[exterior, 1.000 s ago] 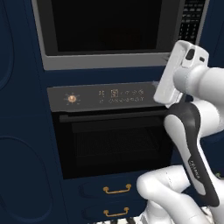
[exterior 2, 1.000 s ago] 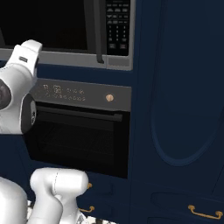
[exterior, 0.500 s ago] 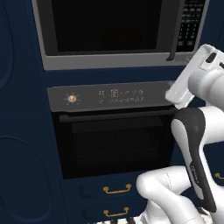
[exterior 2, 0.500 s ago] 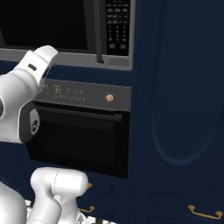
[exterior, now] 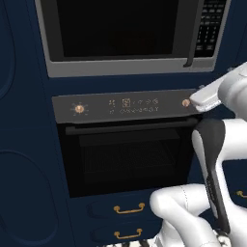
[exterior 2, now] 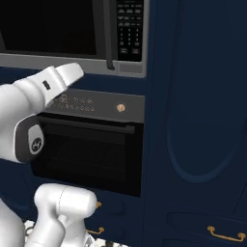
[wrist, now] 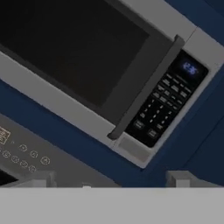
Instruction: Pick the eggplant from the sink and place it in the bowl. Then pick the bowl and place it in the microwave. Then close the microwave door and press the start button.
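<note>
The microwave [exterior: 125, 36] is built into the dark blue cabinet wall, and its door [exterior: 116, 29] with the black window is shut. The keypad [exterior: 210, 26] sits to the right of the vertical handle [exterior: 192, 34]. From the right base the microwave [exterior 2: 58, 29] and keypad [exterior 2: 129, 29] fill the top left. In the hand view the door [wrist: 74, 48] and keypad [wrist: 164, 105] lie tilted just ahead of my gripper [wrist: 111, 179]. Its fingertips [wrist: 41, 178] stand wide apart, open and holding nothing. The eggplant, bowl and sink are out of view.
Below the microwave is an oven with a control panel [exterior: 128, 103], brass knobs [exterior: 78, 109] and a dark handled door [exterior: 130, 159]. Drawers with gold handles [exterior: 129, 209] sit underneath. A tall blue cabinet panel [exterior 2: 202, 106] stands to the right.
My hand has tipped over from nearly upright to lying flat, pointing toward the microwave's lower right corner. The jaws have stayed wide apart.
</note>
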